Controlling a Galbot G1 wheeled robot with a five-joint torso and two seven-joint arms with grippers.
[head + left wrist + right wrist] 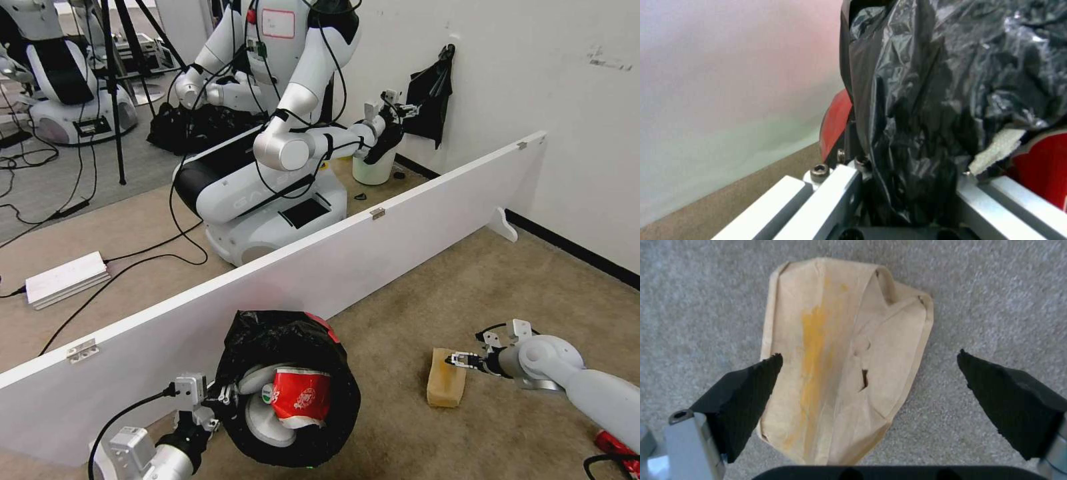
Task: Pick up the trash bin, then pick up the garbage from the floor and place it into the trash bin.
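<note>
Right pincer (pixel 869 373) spread wide, straddling tan paper bag (pixel 844 356)

The red trash bin (pixel 288 387), lined with a crinkly black bag, tilts its mouth toward the viewer at near left, holding a red-white paper cup (pixel 303 396) (partly crushed). The tan paper bag (pixel 445 377), yellow-stained, lies flat on the carpet to its right.

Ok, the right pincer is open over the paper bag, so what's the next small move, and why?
Probably lower the right pincer and close. Its pads straddle the tan paper bag, which lies flat on the carpet, ungripped. The left pincer already holds the trash bin by its rim.
</note>
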